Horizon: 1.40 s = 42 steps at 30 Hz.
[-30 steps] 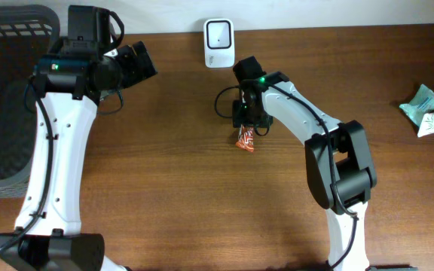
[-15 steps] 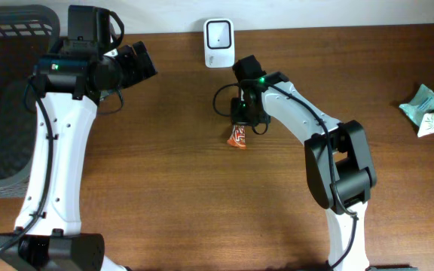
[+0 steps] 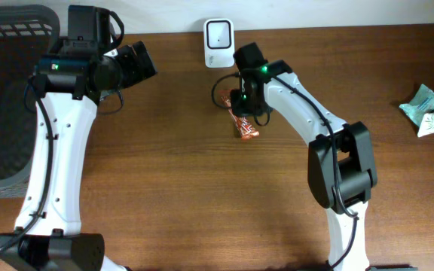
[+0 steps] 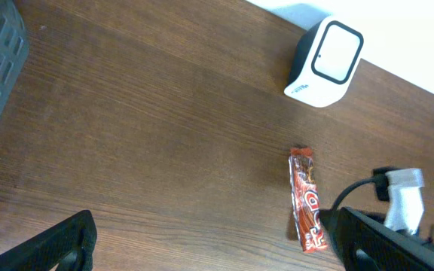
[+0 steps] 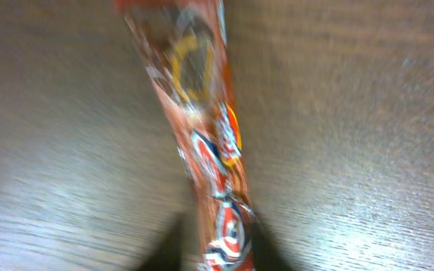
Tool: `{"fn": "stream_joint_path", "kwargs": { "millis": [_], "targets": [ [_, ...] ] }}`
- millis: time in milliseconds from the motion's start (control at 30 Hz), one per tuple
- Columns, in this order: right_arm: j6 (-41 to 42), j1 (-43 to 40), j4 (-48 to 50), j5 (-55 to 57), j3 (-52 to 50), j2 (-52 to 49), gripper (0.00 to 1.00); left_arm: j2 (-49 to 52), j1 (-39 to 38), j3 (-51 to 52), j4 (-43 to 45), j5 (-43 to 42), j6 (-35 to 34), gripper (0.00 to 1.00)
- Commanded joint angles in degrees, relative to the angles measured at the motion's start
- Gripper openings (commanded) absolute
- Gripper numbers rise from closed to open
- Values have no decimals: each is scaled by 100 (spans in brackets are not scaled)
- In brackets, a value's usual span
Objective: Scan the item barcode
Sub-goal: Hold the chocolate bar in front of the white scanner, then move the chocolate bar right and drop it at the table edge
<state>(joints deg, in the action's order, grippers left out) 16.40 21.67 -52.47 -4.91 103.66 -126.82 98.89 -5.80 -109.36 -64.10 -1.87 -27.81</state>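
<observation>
Far left: a dark slatted basket (image 3: pixel 6 98) stands at the edge of the wooden surface (image 3: pixel 164 173); one corner of it shows in the left wrist view.

Left arm: raised over the upper left of the surface, well apart from the task items. The left fingers (image 4: pixel 59 245) are spread wide and released, with nothing between them. Bare wood and, far below, one end of the snack bar show in the gap.

Centre, back edge: the white scanner (image 3: pixel 218 43) sits near the wall, its dark-framed window facing up.

Centre: the snack bar (image 3: pixel 245 124), in a red-orange wrapper, lies just in front of the scanner and slightly to its right, not touching it. From the left wrist view it appears flat on the wood, long axis running roughly away from the scanner.

Right arm: reaches in from the lower right, with the right fingers (image 3: pixel 243 105) over about the middle of the bar. The right wrist view is blurred. It shows the wrapper running up the frame, with two dark shapes beside its near end. Whether these fingers are clenched on the bar or released cannot be told.

Far right: several pale teal and white packets (image 3: pixel 432 109) lie in a small heap near the edge, well apart from both arms.
</observation>
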Motion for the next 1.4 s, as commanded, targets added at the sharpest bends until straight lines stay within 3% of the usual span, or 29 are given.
{"fn": "stream_joint_path", "kwargs": {
  "millis": [0,200,300,367,467,667,800,967,1100,1233,1367],
  "targets": [
    [-422,4,164,109,-87,-42,66,-37,24,-31,-9,20,116,99],
    [-531,13,492,87,-262,-378,68,-37,24,-31,-11,20,116,99],
    [-549,90,584,101,-262,-597,57,-37,24,-28,-9,20,116,99],
    [-549,199,673,142,-262,-612,45,-37,24,-31,-11,20,116,99],
    [-544,470,706,896,-262,-673,4,-37,24,-28,-9,20,116,99],
    [-205,433,675,640,133,-323,4,-37,24,-28,-9,20,116,99],
    [-601,258,1093,669,1040,-81,4,-37,24,-28,-9,20,116,99],
    [-785,181,3187,796,1130,-188,4,-37,24,-28,-9,20,116,99],
    [-780,181,3995,866,1128,-544,4,-37,24,-28,-11,20,116,99],
    [-369,-83,3738,1934,1141,-468,4,-37,24,-28,-9,20,116,99],
    [-363,-999,2446,3748,1154,118,4,-37,24,-28,-9,20,116,99]
  ]
}}
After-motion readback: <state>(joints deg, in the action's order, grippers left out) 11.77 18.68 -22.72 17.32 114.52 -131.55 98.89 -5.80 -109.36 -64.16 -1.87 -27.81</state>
